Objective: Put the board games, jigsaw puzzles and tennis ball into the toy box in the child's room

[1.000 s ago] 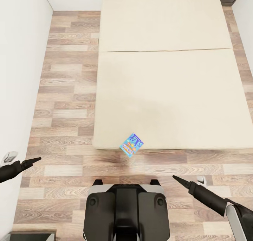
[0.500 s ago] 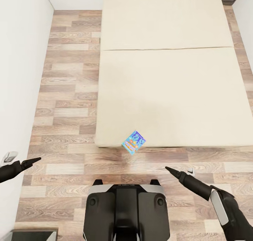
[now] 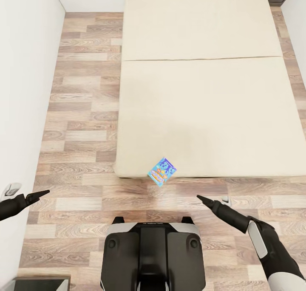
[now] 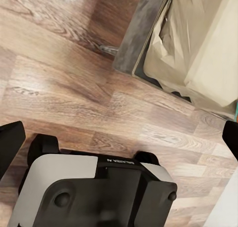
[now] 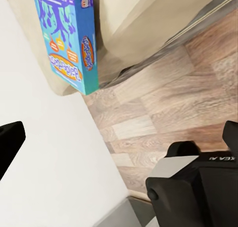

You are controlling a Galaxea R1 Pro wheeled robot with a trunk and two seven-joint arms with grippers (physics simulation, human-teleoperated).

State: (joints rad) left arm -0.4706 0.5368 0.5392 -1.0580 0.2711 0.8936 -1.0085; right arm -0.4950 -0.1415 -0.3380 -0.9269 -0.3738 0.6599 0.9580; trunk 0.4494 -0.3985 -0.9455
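A white wall (image 3: 21,91) closes my left side. Beside it a strip of wood floor (image 3: 80,112) runs open along the bed (image 3: 204,100), and a second open band of floor lies between the bed's near edge and my base (image 3: 153,252). My left gripper (image 3: 42,193) hovers low by the wall, holding nothing; its fingertips sit at opposite edges of the left wrist view, spread wide. A blue board game (image 3: 161,171) hangs over the bed's near edge, tilted, its lower corner past the mattress; from the right wrist view it (image 5: 67,38) lies on top of the bed. My right gripper (image 3: 200,198) reaches toward it, just short and not touching, fingers wide apart and empty. The bed's far end and right side are cut off. No container is in sight.
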